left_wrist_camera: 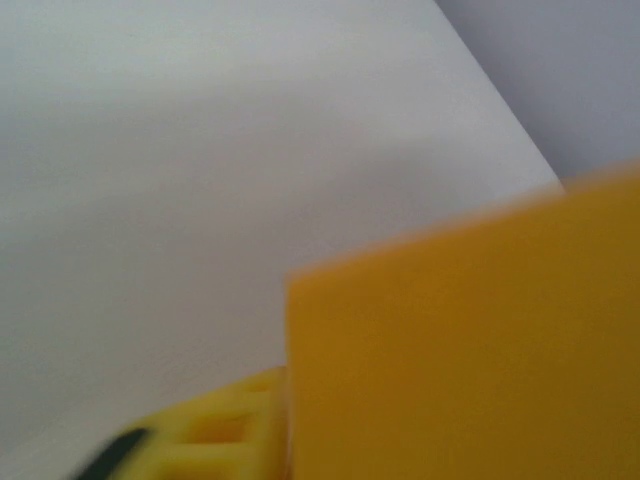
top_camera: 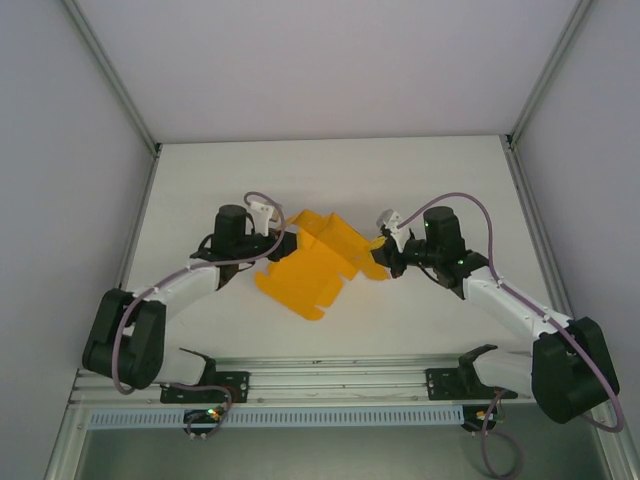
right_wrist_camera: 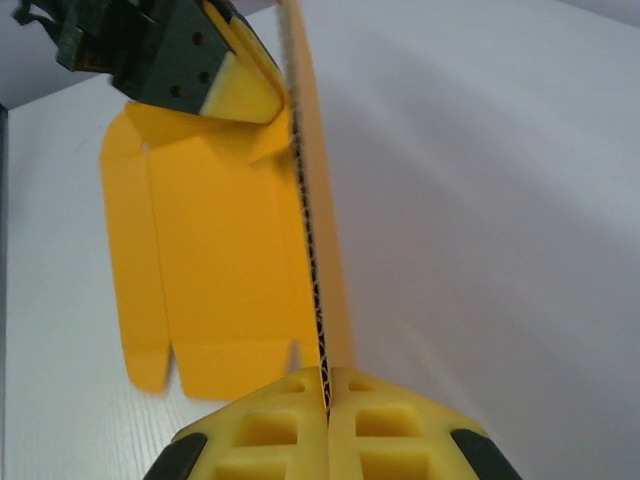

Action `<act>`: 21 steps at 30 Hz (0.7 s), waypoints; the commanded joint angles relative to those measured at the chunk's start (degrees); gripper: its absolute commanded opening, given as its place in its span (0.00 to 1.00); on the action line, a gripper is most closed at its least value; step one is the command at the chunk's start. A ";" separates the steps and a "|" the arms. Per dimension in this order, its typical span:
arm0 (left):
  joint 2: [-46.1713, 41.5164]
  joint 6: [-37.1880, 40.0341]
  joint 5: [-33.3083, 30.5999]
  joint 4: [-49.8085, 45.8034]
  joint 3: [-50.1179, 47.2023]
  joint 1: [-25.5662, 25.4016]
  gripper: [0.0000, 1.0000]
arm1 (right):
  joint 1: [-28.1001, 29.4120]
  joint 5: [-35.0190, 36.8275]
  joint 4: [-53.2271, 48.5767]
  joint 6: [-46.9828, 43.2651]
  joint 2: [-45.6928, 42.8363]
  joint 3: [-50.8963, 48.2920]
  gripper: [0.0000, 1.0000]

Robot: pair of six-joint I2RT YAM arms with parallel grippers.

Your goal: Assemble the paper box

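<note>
The paper box (top_camera: 310, 265) is an orange-yellow die-cut card sheet at the table's middle, partly folded, with one panel raised on edge. My right gripper (top_camera: 380, 250) is shut on that raised panel's right end; the right wrist view shows its yellow fingers (right_wrist_camera: 270, 430) pinching the corrugated edge of the paper box (right_wrist_camera: 220, 250). My left gripper (top_camera: 290, 232) is at the sheet's far left corner. One of its fingers (right_wrist_camera: 240, 90) lies against the raised panel. In the left wrist view the card (left_wrist_camera: 470, 350) hides all but one yellow finger (left_wrist_camera: 210, 430).
The white table (top_camera: 400, 170) is ringed by grey enclosure walls at the left, right and back. An aluminium rail (top_camera: 320, 385) with both arm bases runs along the near edge.
</note>
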 commanded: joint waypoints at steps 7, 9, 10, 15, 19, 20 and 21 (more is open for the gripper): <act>-16.81 -2.92 -16.19 -19.91 -4.83 -0.40 1.00 | 11.15 33.56 -3.44 -11.12 -2.00 4.35 0.00; -21.57 -4.23 -20.10 -25.07 -4.88 -0.36 1.00 | 13.60 39.03 -5.49 -14.94 0.35 6.01 0.00; -23.65 -4.99 -22.05 -27.20 -4.77 -0.30 1.00 | 14.97 42.41 -6.44 -17.09 1.74 7.02 0.00; -31.23 -8.25 -28.10 -33.52 -4.33 2.67 1.00 | 20.35 56.89 -6.66 -29.26 8.57 9.93 0.00; -30.14 -10.20 -27.33 -33.24 -3.68 8.24 1.00 | 22.16 57.87 1.45 -33.11 9.94 7.93 0.00; -28.89 -10.67 -26.65 -32.36 -3.64 9.55 1.00 | 22.62 58.58 3.76 -34.54 10.31 7.15 0.00; -27.64 -10.65 -25.71 -31.02 -3.64 10.41 1.00 | 23.05 59.53 5.72 -36.26 10.87 6.61 0.00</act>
